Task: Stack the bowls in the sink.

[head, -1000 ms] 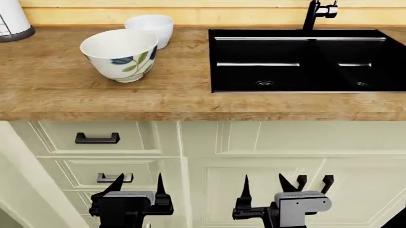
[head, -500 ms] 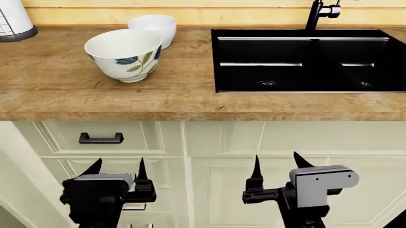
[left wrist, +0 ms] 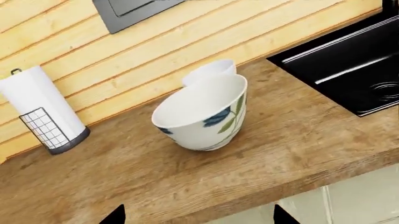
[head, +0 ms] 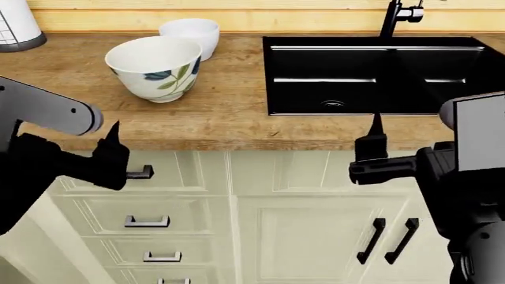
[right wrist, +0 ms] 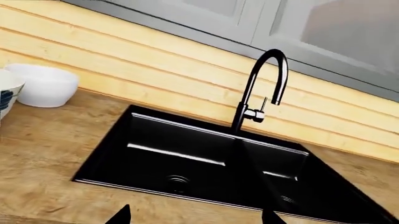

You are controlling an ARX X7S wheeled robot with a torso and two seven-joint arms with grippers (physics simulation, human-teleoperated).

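Note:
A cream bowl [head: 151,68] with a blue-green leaf print stands on the wooden counter, left of the sink. A smaller plain white bowl [head: 189,34] stands just behind it, touching or nearly so. Both show in the left wrist view, the leaf bowl [left wrist: 203,116] in front of the white bowl [left wrist: 212,72]. The black double-basin sink [head: 371,42] is empty, with its dark faucet [head: 391,18] behind. My left gripper [left wrist: 198,217] is open and empty at the counter's front edge, facing the bowls. My right gripper [right wrist: 196,215] is open and empty at the front edge, facing the sink [right wrist: 187,154].
A white paper-towel roll in a wire holder [head: 16,23] stands at the counter's back left. Cream cabinets and drawers with dark handles [head: 146,222] run below the counter. A wood-plank wall backs the counter.
Both arms have risen from low in front of the cabinets to the height of the counter's front edge, and have spread apart. The bowls have not moved.

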